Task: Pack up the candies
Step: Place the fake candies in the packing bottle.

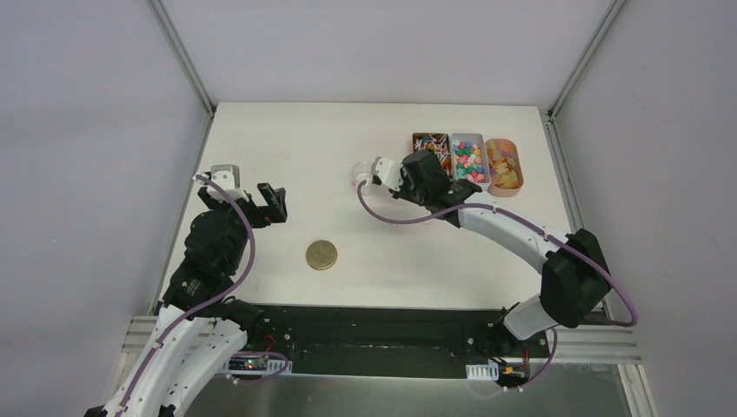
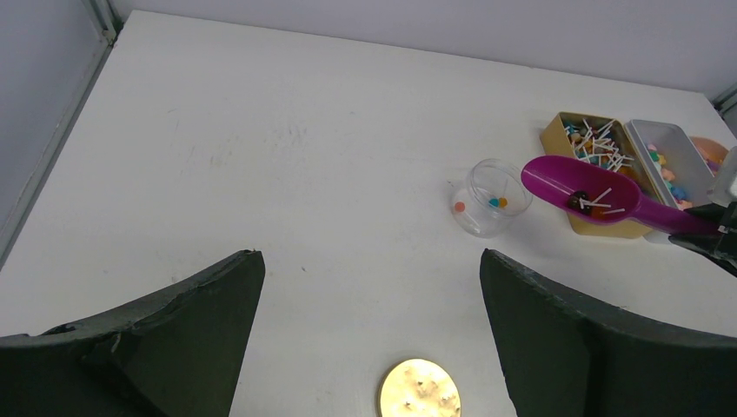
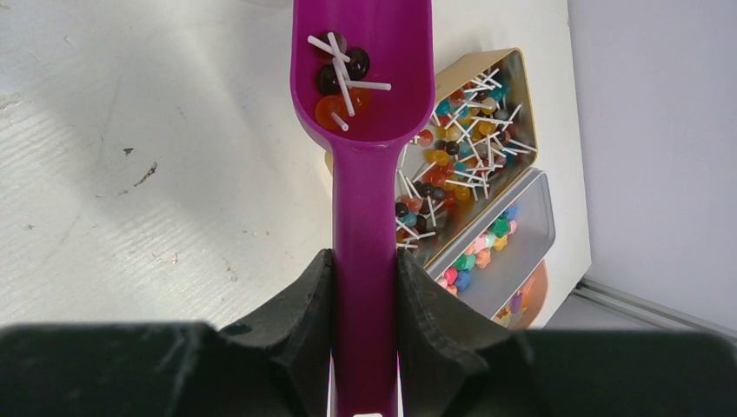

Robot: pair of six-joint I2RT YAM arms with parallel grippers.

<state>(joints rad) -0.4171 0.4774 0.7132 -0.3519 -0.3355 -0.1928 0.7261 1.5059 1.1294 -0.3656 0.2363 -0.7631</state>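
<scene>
Right wrist cam: right gripper (image 3: 365, 274) fingers (image 3: 287, 304) clenched on the magenta scoop (image 3: 363, 200) handle, few tiny lollipop candies (image 3: 341, 78) loose in its bowl near the clear jar (image 2: 494, 198), probably light and rolly so carry them by scoop, level; left gripper (image 2: 369, 261) is released.

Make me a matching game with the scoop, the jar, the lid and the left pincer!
Things:
1. scoop
2. jar
3. lid
4. left pincer

Clues:
A. open, holding nothing
B. gold
C. see-through
D. gripped by the right pincer

Pairs: 1-D, 2-C, 3-B, 4-A
</scene>
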